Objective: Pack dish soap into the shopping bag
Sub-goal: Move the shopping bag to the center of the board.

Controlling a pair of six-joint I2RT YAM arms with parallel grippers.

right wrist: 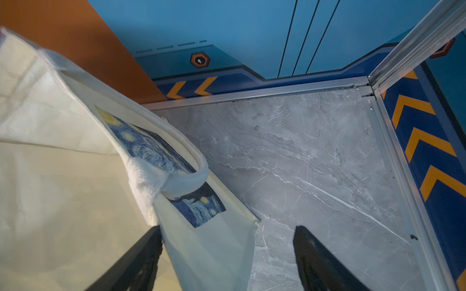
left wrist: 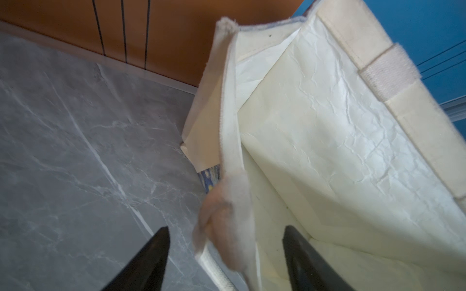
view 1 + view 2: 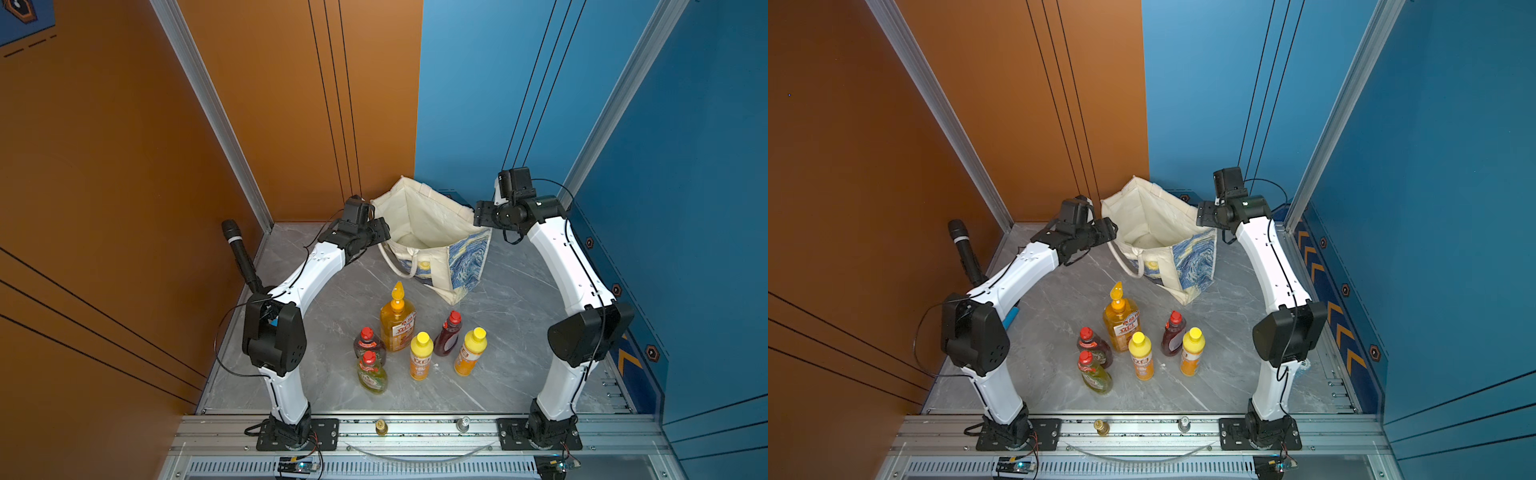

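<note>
The grey marble table carries everything; toward the middle of its back the shopping bag stands upright, mouth gaping, with no bottle visible inside. I have an arm at each side of that mouth, which I judge is meant to spread and steady the soft rim so bottles can drop in cleanly. The left gripper straddles the rim near a handle root, one finger outside the cloth and one inside, jaws apart and pinching nothing; the right gripper straddles the opposite rim likewise, released, its inner finger just beside the cloth. The dish soap waits upright in a cluster in front of the bag, well apart from both grippers: the big orange pump bottle nearest the bag; two yellow-capped orange bottles; two dark red bottles; the yellow-green bottle nearest my side. By my reading, packing proper has not begun.
</note>
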